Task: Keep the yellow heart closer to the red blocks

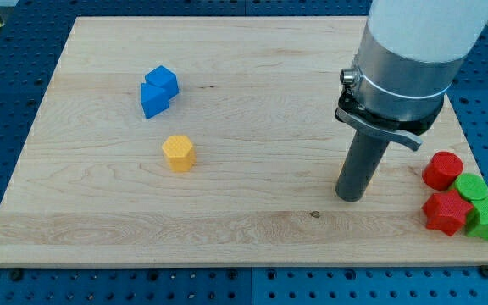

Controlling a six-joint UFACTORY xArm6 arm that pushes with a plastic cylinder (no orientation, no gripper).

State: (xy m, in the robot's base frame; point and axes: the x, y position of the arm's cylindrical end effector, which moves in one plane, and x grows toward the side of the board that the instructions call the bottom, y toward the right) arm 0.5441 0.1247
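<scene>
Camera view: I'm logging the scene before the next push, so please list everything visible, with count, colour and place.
Wooden board: one, light wood, fills most of the view, lying on a blue perforated table.
Blue blocks: two, touching, upper left of the board.
Yellow block: one, shape looks roughly hexagonal rather than clearly a heart, below the blue pair.
Red cylinder: one, by the board's right edge.
Red star-like block: one, below the cylinder.
Green blocks: two, at the right edge beside the red ones.
Dark rod: one, my tip left of the red blocks, touching none.
</scene>
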